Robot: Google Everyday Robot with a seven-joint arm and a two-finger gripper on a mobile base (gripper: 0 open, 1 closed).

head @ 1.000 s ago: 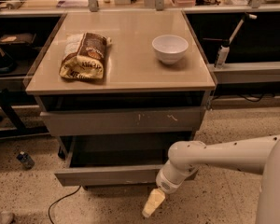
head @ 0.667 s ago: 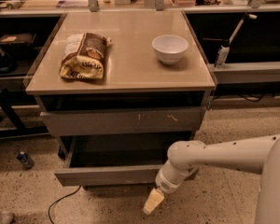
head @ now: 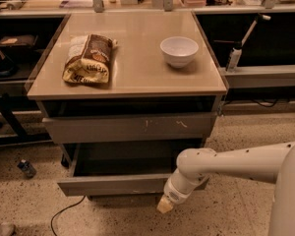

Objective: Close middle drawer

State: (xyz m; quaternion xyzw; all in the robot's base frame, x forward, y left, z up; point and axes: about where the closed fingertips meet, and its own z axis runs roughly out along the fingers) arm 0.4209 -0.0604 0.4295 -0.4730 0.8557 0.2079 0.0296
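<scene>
The middle drawer is a wide grey drawer with a plain front panel. It is pulled out from the cabinet, well beyond the drawer above it, and its dark inside shows. My gripper points downward at the end of the white arm. It sits just in front of and slightly below the right part of the drawer's front panel. I cannot tell whether it touches the panel.
Above is a grey drawer front with small white scratches, slightly ajar. On the cabinet top lie a snack bag and a white bowl. A cable and a small bottle lie on the floor at left. Shelving flanks both sides.
My gripper has partly closed. The drawer has not visibly moved.
</scene>
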